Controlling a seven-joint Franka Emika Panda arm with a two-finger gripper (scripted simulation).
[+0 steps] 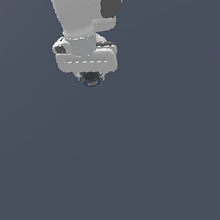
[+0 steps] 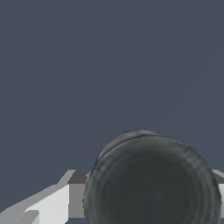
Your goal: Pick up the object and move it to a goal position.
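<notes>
Against a plain slate-grey backdrop, the white Panda arm [image 1: 82, 10] reaches down from the top of the exterior view, slightly to that view's left of centre, its pale wrist block sitting square above the gripper [image 1: 92, 79]. Tucked directly under that block is the object [image 1: 92, 80], a small dark roundish lump with a faint bluish edge along its lower rim, far smaller than the hand that carries it. It touches the underside of the gripper and hangs over open grey ground [image 1: 142, 167], though whether it is raised above that ground or resting on it cannot be told from this angle. The wrist view brings the same lump [image 2: 153, 183] up close: a dark, glossy, rounded body with faint concentric rings across its face, filling much of the picture. White and grey finger [image 2: 57, 203] surfaces show on one side of it, and a sliver of another finger appears at the opposite edge, so the lump sits between the two. The fingers are spread wide around it and appear to be clamped against its sides, holding it; the actual contact lines are hidden behind the object itself.
</notes>
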